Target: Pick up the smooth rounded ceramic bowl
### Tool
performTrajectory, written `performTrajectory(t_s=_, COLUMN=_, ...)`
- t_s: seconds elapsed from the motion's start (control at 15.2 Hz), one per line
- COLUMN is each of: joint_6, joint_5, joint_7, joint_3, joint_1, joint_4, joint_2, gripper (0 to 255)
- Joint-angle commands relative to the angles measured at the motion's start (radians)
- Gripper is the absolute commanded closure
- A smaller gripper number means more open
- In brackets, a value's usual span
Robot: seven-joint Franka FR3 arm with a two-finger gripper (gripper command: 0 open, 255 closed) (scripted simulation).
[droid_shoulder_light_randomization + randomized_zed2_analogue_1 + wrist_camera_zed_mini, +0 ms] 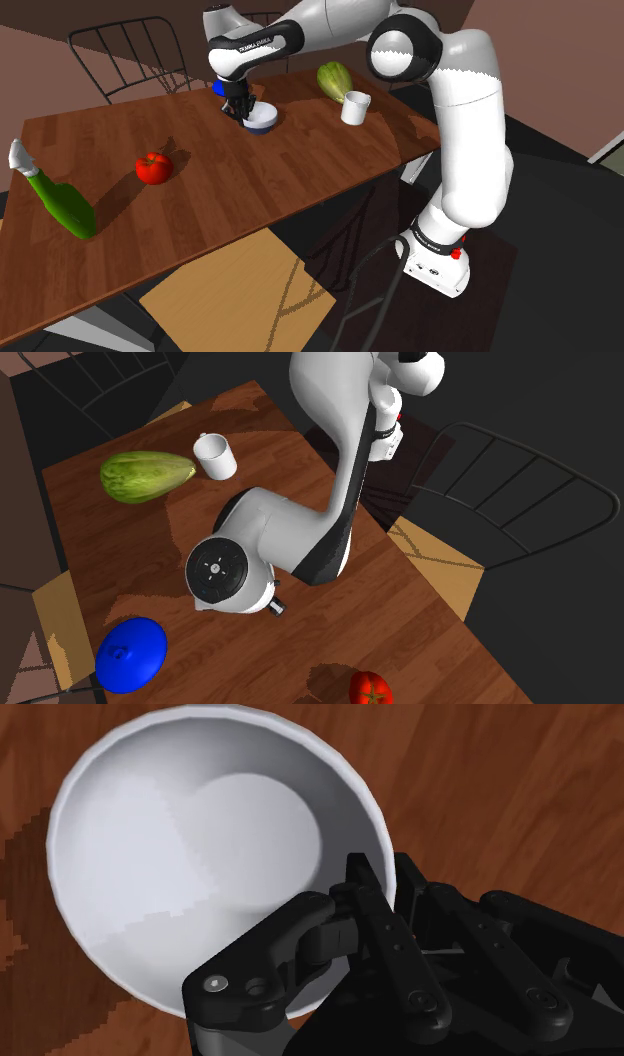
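Note:
A smooth white bowl [200,874] with a blue underside stands upright on the brown wooden table [250,190]; in the shoulder view the bowl [264,121] is at the table's far middle. My black gripper [392,882] comes down onto its rim, one finger inside the bowl and the other outside, close together with the rim clasped between them. From the shoulder the gripper [238,108] is seen at the bowl's left edge. The arm hides the bowl in the second exterior view.
A white mug [355,107] and a green gourd [333,80] sit right of the bowl. A blue domed object [130,654] lies just behind the gripper. A red tomato [153,168] and green bottle [62,203] lie at the left. Chairs [130,55] ring the table.

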Motion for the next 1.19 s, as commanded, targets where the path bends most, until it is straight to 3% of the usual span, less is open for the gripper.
performTrajectory(t_s=0.0, joint_6=0.000, joint_5=0.000, joint_7=0.000, joint_3=0.000, joint_1=0.000, joint_4=-0.001, joint_2=0.001, gripper=255)
performTrajectory(t_s=0.2, joint_6=-0.001, joint_5=0.000, joint_7=0.001, joint_3=0.000, joint_1=0.001, joint_4=0.001, joint_2=0.003, gripper=255)
performTrajectory(t_s=1.12, joint_6=-0.160, joint_5=0.011, joint_7=-0.014, joint_3=0.006, joint_1=0.003, joint_4=0.114, joint_2=-0.046, gripper=255)
